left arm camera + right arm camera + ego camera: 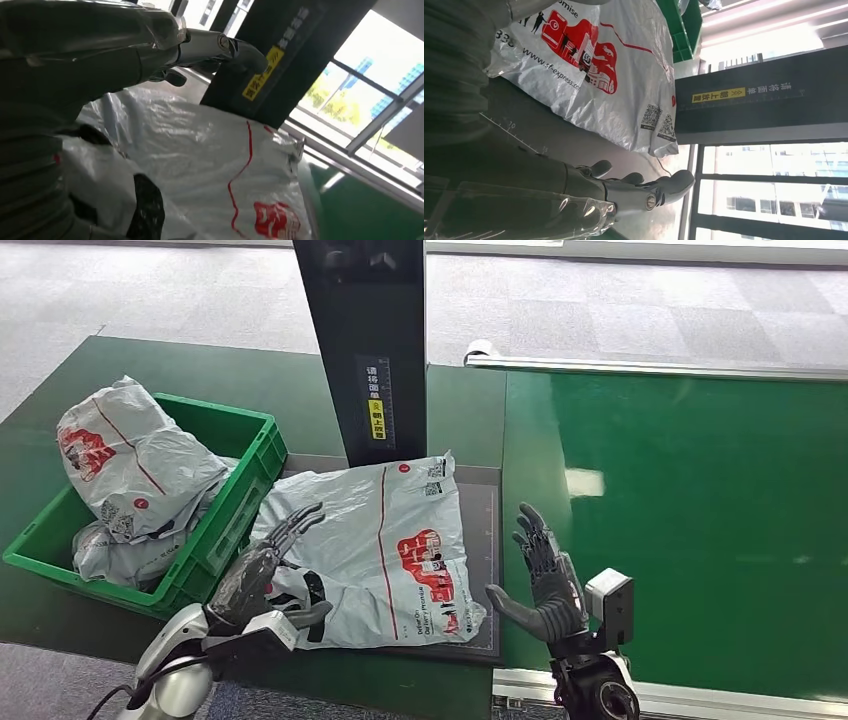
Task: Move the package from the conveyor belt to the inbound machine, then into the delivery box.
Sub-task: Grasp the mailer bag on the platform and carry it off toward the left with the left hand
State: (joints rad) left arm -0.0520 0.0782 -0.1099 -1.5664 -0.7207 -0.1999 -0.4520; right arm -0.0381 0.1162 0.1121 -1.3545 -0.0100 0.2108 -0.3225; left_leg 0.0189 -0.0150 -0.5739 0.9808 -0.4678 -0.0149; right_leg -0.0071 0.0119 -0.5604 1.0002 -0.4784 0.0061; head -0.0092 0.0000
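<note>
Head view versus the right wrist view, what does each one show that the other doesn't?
Head view alone: the left hand open above the grey package's near left edge, two more grey bags piled in the green crate, and the green conveyor belt.

Right wrist view alone: windows behind the machine.

Both: the package, the open right hand beside it, and the black post with its yellow label.

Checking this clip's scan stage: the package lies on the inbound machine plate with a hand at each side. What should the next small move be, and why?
Probably bring both hands inward to clasp the package. It lies flat on the inbound machine plate, the left hand open over its near-left edge and the right hand open, just clear of its right edge. The green delivery box stands to its left, the likely next stop.
</note>
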